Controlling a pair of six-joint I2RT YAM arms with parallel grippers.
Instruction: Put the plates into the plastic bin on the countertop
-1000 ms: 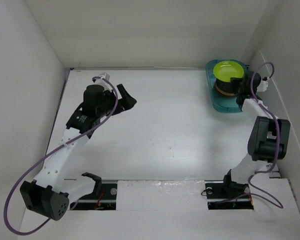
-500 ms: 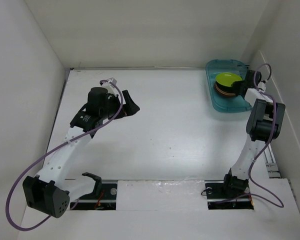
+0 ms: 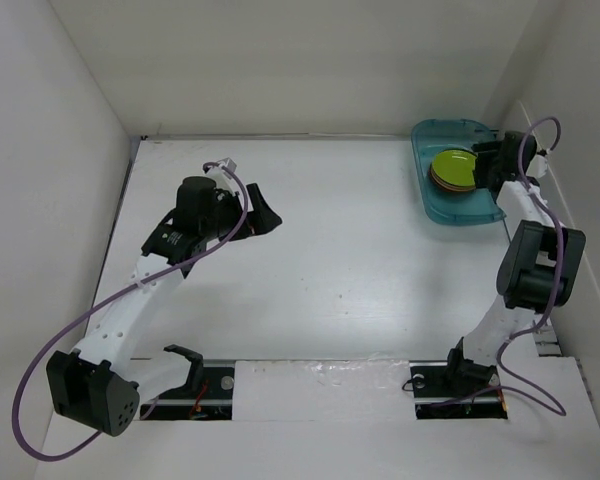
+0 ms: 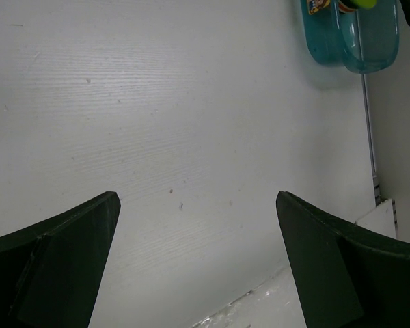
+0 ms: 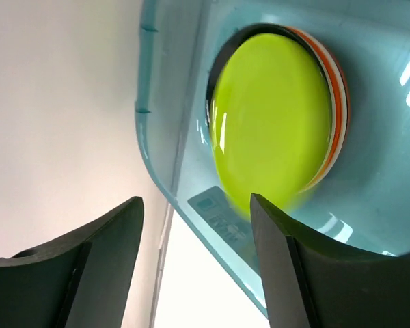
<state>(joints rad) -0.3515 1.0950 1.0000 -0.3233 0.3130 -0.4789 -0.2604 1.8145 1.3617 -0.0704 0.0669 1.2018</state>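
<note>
A stack of plates with the lime green plate (image 3: 452, 166) on top lies in the teal plastic bin (image 3: 450, 214) at the far right corner of the countertop (image 3: 350, 250). In the right wrist view the lime plate (image 5: 270, 123) covers orange, cream and black plate rims (image 5: 337, 89) inside the bin (image 5: 165, 130). My right gripper (image 3: 488, 162) stands at the stack's right side, open (image 5: 197, 260), with only the bin's rim between its fingers. My left gripper (image 3: 264, 212) hangs open over the bare countertop at the left (image 4: 198, 260), nothing in it.
White walls close in the countertop on the left, back and right; the bin sits tight against the right wall (image 3: 570, 150). The bin's corner (image 4: 359, 48) shows at the top right of the left wrist view. A foil-taped strip (image 3: 330, 375) runs along the near edge.
The lime plate has come down onto the stack in the bin and my right gripper has opened off it. The left arm has shifted slightly right.
</note>
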